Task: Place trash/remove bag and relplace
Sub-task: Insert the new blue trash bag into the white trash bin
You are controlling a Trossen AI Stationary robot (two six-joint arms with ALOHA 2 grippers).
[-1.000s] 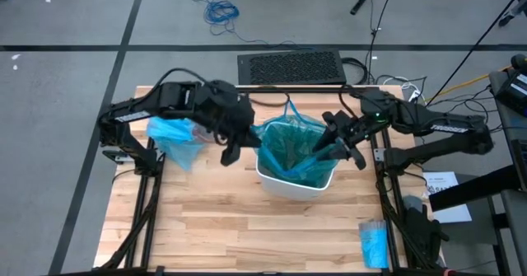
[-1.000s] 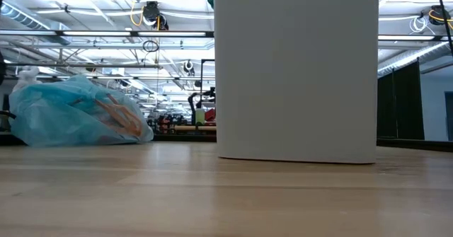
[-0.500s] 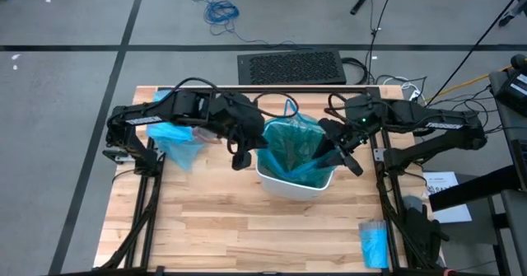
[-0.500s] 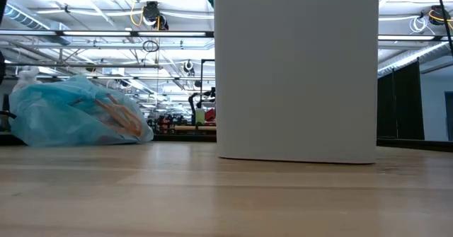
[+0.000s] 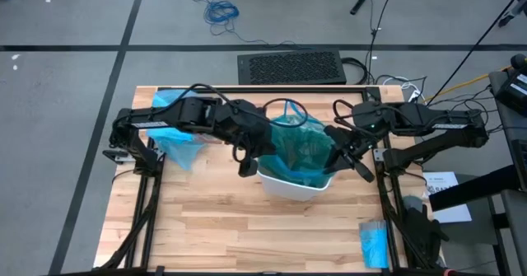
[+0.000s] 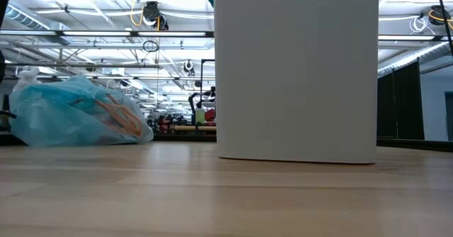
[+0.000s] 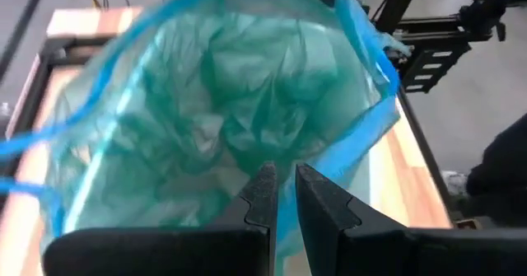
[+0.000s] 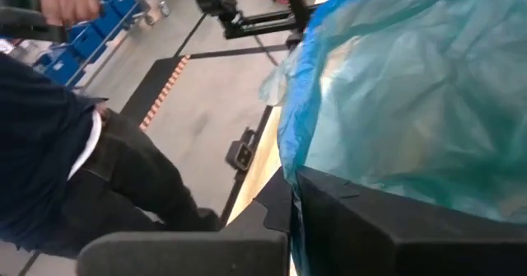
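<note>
A white bin point(image 5: 288, 187) stands mid-table; it fills the middle of the low view point(image 6: 297, 74). A darker teal-green plastic bag point(image 5: 298, 148) with a blue hem sits in it and bulges above the rim. My left gripper point(image 5: 247, 162) is slightly open at that bag at the bin's left side. My right gripper point(image 5: 336, 156) is shut on it at the bin's right side. The light sky-blue bag point(image 5: 177, 136) lies on its side at the table's far left, with brownish trash point(image 6: 117, 117) showing through it. My left gripper has its two fingers slightly open at the teal bag's blue-hemmed edge point(image 7: 282, 214), slanting down from the table's left. The plastic spreads out beyond the fingertips over the bin. My right gripper pinches the blue hem point(image 8: 290, 165) on the bag's right side, slanting down from the table's right. The plastic billows past the fingers.
A small bright-blue roll point(image 5: 373, 243) lies at the table's near right corner. A black mat point(image 5: 290, 67) lies on the floor behind the far edge. A person point(image 8: 58, 144) stands beside the table in the right wrist view. Bare wood lies in front of the bin.
My left gripper has moved toward the bin's left side. My right gripper has moved a little toward the table's near side, and its fingers have shut on the bag's hem. The teal bag has been gathered up and now bulges above the bin.
</note>
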